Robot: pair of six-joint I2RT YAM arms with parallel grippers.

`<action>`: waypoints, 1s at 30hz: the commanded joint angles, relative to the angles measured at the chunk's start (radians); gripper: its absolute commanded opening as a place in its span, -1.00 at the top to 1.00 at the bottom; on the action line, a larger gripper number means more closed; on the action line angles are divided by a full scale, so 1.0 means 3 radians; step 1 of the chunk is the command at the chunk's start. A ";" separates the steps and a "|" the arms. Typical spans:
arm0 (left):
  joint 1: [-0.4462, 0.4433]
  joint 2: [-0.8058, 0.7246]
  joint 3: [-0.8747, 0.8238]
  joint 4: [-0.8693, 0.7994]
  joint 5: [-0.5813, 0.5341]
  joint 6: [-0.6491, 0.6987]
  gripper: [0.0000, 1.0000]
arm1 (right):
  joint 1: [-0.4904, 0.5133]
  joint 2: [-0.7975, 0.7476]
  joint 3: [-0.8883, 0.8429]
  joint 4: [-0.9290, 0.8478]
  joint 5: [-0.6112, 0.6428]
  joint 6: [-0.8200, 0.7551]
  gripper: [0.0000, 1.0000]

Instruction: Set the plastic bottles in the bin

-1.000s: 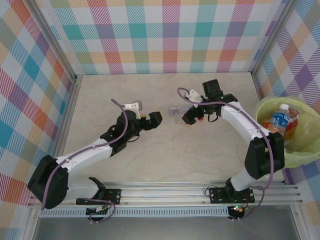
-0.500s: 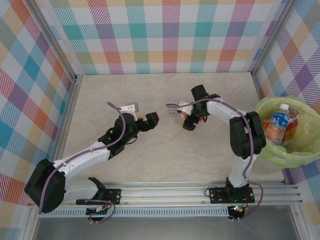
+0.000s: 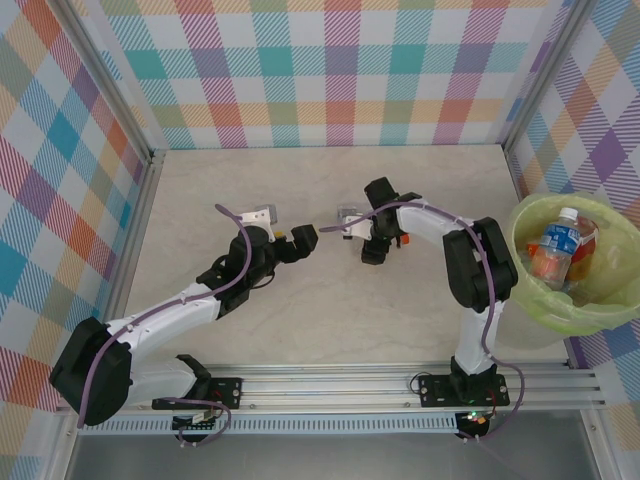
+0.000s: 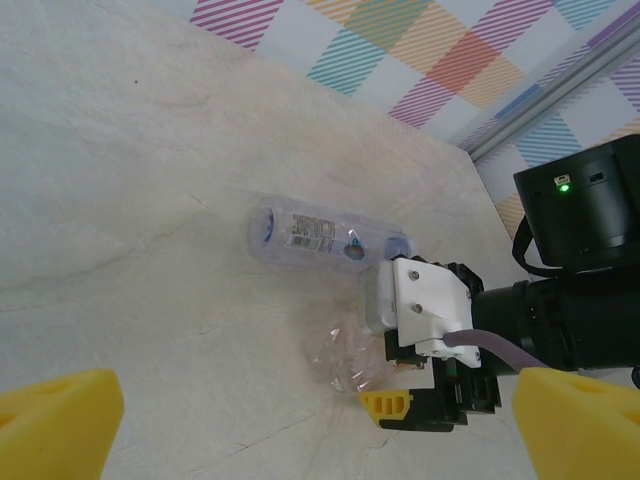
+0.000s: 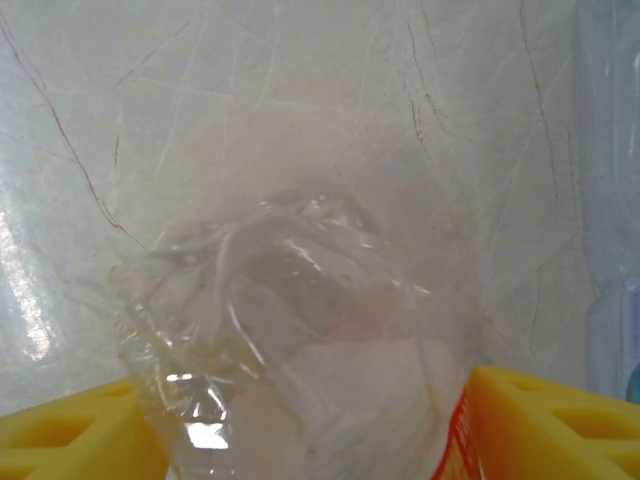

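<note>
I read right gripper (image 3: 371, 250) spread wide, crushed clear bottle (image 5: 300, 300) directly between its pads | labelled clear bottle (image 4: 325, 235) lying flat just beyond | left gripper (image 3: 303, 238) wide, empty, farther off | bin (image 3: 530, 295) well to its right.

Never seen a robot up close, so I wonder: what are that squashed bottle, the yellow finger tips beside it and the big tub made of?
Squashed bottle: thin clear plastic, glossy and creased, table visible through it. Yellow pads: probably matte foam or soft rubber, with moulded recesses; unclear which. Bin: smooth translucent yellow-green plastic, it seems.
</note>
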 commanded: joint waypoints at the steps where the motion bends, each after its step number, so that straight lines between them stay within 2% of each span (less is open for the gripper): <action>1: 0.0006 0.0008 -0.0035 0.0051 -0.0018 -0.0036 -1.00 | 0.0014 0.0033 -0.0090 0.0023 0.0075 -0.0042 -0.44; 12: 0.0014 0.0070 -0.0033 0.0114 0.0006 -0.0035 -1.00 | 0.0031 -0.0599 -0.0493 0.0221 0.0039 0.0336 0.01; 16: 0.0016 0.0143 0.0019 0.0110 0.0066 -0.0017 -1.00 | 0.0035 -0.1002 -0.0659 0.0249 -0.0032 0.0599 0.08; 21: 0.0021 0.0221 0.0063 0.0138 0.0099 0.0023 -1.00 | 0.0034 -0.1602 -0.0797 0.0256 -0.0248 0.1179 0.08; 23: 0.0021 0.0257 0.0084 0.0153 0.0107 0.0072 -1.00 | 0.0034 -0.1841 -0.0874 0.0304 -0.0385 0.1357 0.16; 30: 0.0026 0.0464 0.0325 -0.0041 0.0440 0.0592 -1.00 | 0.0034 -0.2593 -0.0991 0.0444 -0.0586 0.2032 0.18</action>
